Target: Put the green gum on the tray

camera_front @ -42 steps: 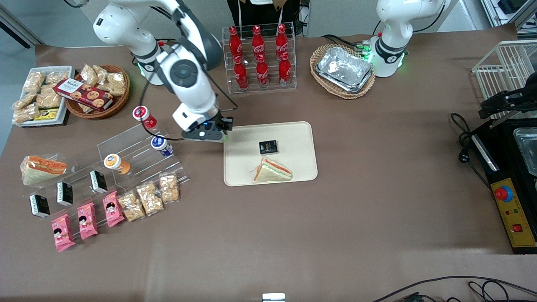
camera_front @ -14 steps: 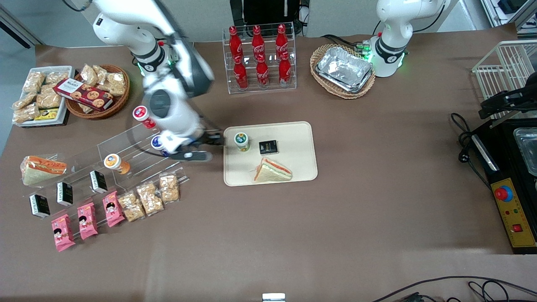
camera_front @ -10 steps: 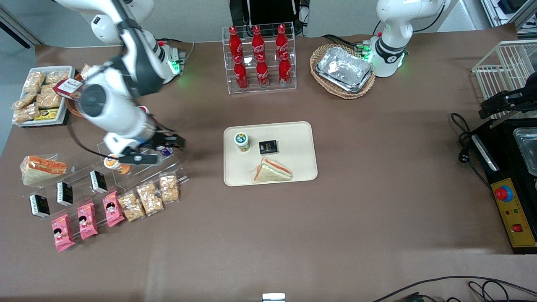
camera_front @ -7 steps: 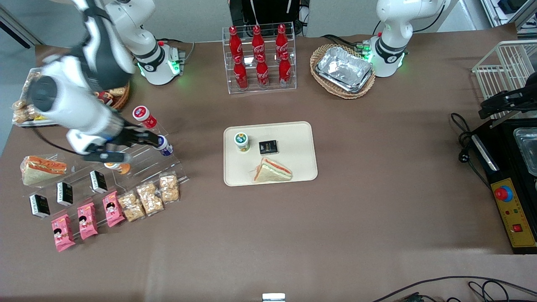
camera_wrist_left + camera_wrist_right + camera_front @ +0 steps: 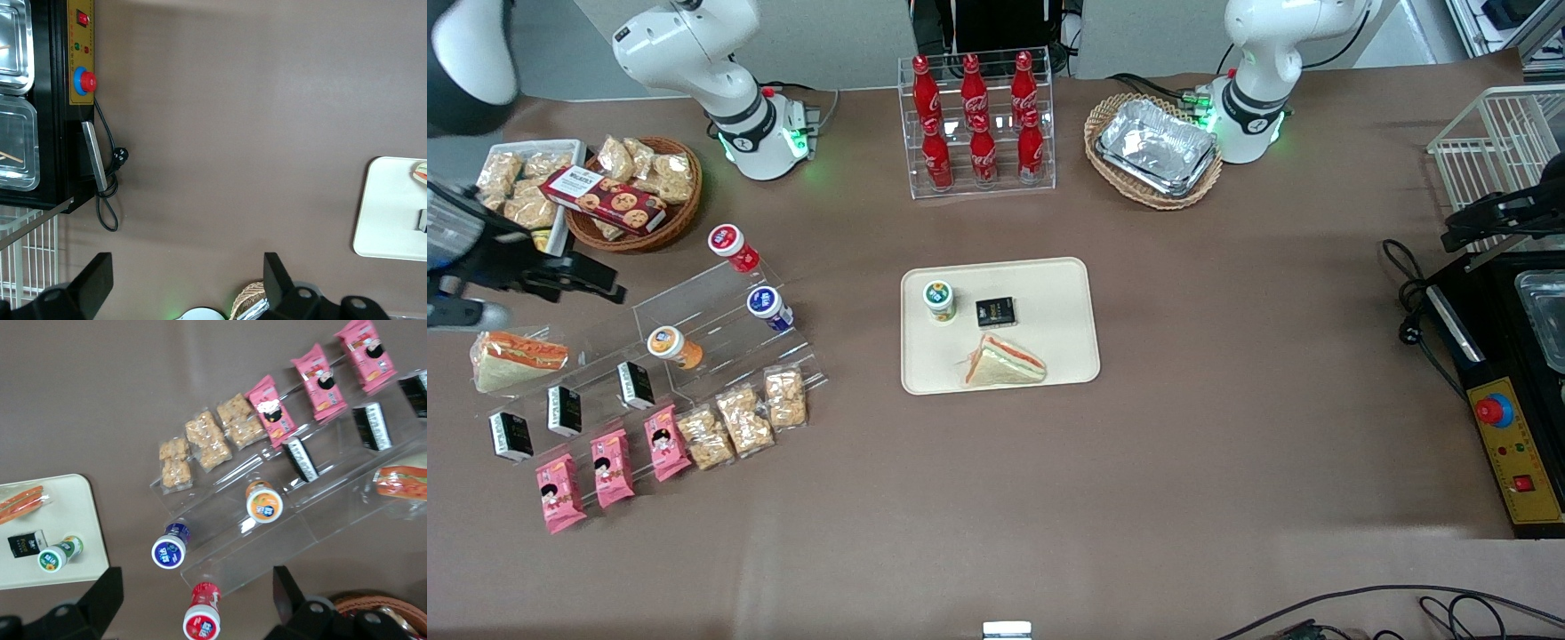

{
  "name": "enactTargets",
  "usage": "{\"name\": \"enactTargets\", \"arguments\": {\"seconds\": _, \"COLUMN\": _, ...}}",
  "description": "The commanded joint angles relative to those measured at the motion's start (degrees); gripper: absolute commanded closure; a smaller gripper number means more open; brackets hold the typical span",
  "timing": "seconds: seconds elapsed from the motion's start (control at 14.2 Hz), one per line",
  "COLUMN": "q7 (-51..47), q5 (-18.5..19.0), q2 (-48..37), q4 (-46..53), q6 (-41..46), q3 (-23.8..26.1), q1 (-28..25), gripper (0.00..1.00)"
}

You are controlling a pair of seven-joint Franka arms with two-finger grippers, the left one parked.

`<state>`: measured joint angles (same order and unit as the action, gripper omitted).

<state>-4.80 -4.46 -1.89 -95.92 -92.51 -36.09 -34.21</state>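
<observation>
Start at the working arm's end of the table. Your gripper (image 5: pixel 578 277) hangs there above the table, close to the wicker basket (image 5: pixel 633 242) of snacks. Its 2 fingers (image 5: pixel 107 590) stand wide apart and hold nothing. It is well apart from the tray.

Next comes the clear rack (image 5: pixel 694 307) with 3 small bottles on it: the red bottle (image 5: pixel 733 246), the blue bottle (image 5: pixel 768 308) and the orange bottle (image 5: pixel 673 345). None of these is the one you want.

Then comes the tray (image 5: pixel 1049 284) in the middle of the table. The green gum (image 5: pixel 939 300) stands upright on it, close to the tray edge that faces the working arm. Nothing touches the gum. The little black box (image 5: pixel 995 310) sits just beside it. The wrapped sandwich (image 5: pixel 1005 362) lies nearer to the front camera.

So the job looks done to me: the gum is on the tray and the gripper has let go.

The gum looks small and light, with a hard, smooth, round body. I think it could slip or tip over easily. If you ever need to pick it up, close the 2 fingers on the sides of the green body, just under the white lid. Squeeze softly and come down straight so you do not knock the black box.
</observation>
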Motion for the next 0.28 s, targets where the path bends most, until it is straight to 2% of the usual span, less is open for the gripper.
{"name": "enactTargets", "arguments": {"seconds": 0.0, "q7": 1.63, "q5": 1.03, "q2": 3.64, "q4": 6.71, "q6": 4.7, "q3": 0.31, "q1": 1.87, "gripper": 0.0}}
{"name": "enactTargets", "arguments": {"seconds": 0.21, "q7": 1.72, "q5": 1.12, "q2": 3.73, "q4": 6.72, "q6": 4.62, "q3": 0.31, "q1": 2.04, "gripper": 0.0}}
